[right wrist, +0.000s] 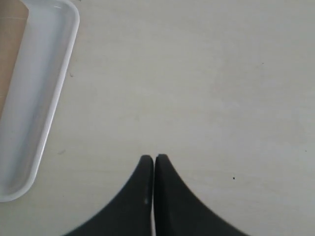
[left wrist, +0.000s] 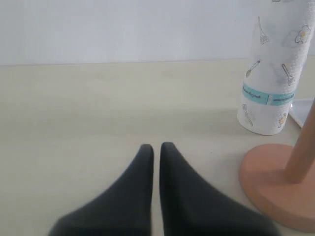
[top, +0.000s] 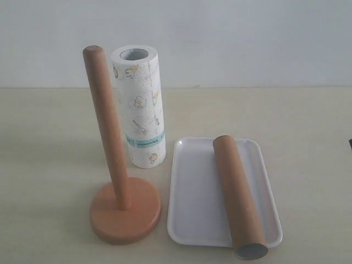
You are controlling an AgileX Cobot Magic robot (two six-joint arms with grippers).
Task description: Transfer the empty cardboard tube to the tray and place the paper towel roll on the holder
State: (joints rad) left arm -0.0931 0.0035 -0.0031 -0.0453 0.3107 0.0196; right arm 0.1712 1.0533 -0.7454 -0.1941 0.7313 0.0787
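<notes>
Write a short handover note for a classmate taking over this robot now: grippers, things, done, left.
Left gripper: shut, empty.
Right gripper: shut, empty.
Done: the brown hollow cardboard tube lies on the flat white rectangular tray, its near end past the rim.
Left: the white printed paper towel roll stands upright on the table behind the orange-brown wooden holder, whose post is bare; lift it onto the post.

Table [top: 49, 143]: pale cream top, matte, faint streaky grain; few tiny dark specks seen in right wrist view. Wall [top: 247, 38]: plain, off-white with slight bluish tint; meets far edge of table in straight horizontal line. Light: soft, even; shadows on table faint, blurred at edges.
</notes>
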